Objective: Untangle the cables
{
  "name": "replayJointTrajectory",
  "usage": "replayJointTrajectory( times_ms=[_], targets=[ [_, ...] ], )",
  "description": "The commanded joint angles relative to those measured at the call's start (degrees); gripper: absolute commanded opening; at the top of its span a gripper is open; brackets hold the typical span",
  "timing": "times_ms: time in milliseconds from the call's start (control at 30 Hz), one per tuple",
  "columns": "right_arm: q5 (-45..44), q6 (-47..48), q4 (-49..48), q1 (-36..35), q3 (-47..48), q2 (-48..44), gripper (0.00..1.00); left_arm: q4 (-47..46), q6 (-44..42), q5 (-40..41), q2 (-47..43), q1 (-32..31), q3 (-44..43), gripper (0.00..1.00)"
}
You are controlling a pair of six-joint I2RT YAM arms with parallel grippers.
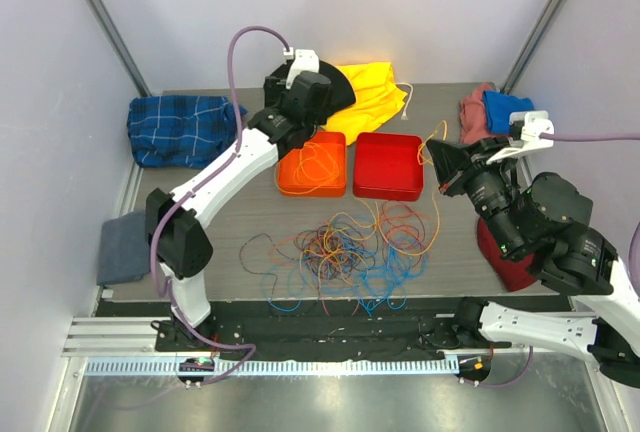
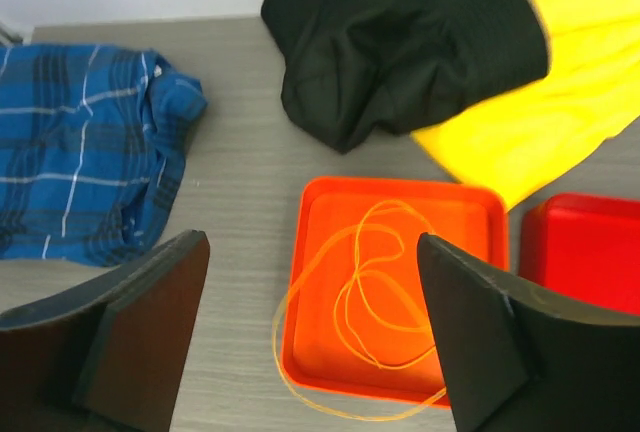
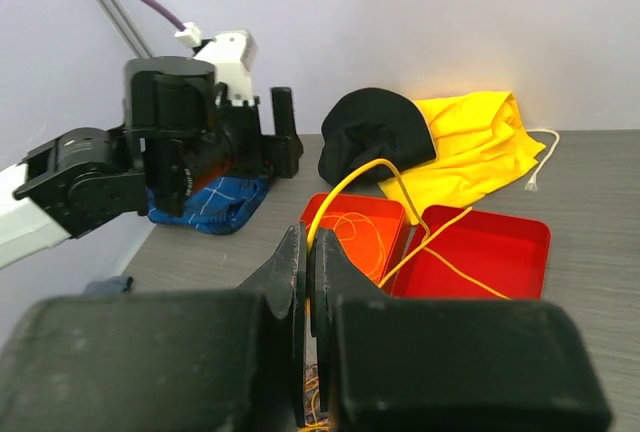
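Room on the table is found mostly at 9 o'clock of the tangle of cables, where bare grey surface is seen between the loose strands and a grey cloth at the table's 9 o'clock edge. At 6 o'clock the blue strands of the tangle are spread right up to the near edge. At 12 o'clock of the tangle 2 trays are set side by side, just apart: an orange tray and a red tray.

1 orange cable is coiled in the orange tray, with a loop hung over its near rim.

The left gripper is held above the orange tray with its fingers spread wide and nothing between them. The right gripper is pressed closed on 1 yellow cable, which is arched over the red tray.

7 cloths are counted around the edges: blue plaid at 10 o'clock, black and yellow at 12 o'clock, pink and blue at 2 o'clock, dark red at 4 o'clock, partly hidden by the right arm, and the grey one.
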State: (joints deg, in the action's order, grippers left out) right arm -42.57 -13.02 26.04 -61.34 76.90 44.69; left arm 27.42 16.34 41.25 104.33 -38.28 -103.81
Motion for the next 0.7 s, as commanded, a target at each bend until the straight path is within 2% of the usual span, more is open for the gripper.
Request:
replayJointTrajectory(
  times_ms=[0,167,233,433,600,667],
  targets=[
    [0.64,-1.31,-2.93,-0.18,-0.52,0.75,0.01,2.64,2.12,0.84,0.61,1.19,-2.19,0.93],
    [1.34,-2.01,-2.93,-0.18,-0.79,1.63,0.01,3.34,4.22,2.86,-3.25,1.54,-1.58,0.94],
    [1.7,-2.28,-3.01,-0.18,-1.05,1.72,0.01,3.61,5.54,2.34,-7.88,1.46,-0.09,0.93],
    [3.01,-3.24,-4.24,-0.18,-3.34,2.77,0.01,1.76,14.94,-4.86,-19.94,1.37,19.23,0.86],
    [4.33,-4.21,-5.74,-0.27,-5.01,3.39,0.01,1.06,25.55,-10.31,-21.45,1.46,34.51,0.77],
    [5.03,-4.65,-5.65,-0.18,-5.27,3.74,0.01,-2.18,27.86,-12.15,-23.63,1.46,38.49,0.72]
  ],
)
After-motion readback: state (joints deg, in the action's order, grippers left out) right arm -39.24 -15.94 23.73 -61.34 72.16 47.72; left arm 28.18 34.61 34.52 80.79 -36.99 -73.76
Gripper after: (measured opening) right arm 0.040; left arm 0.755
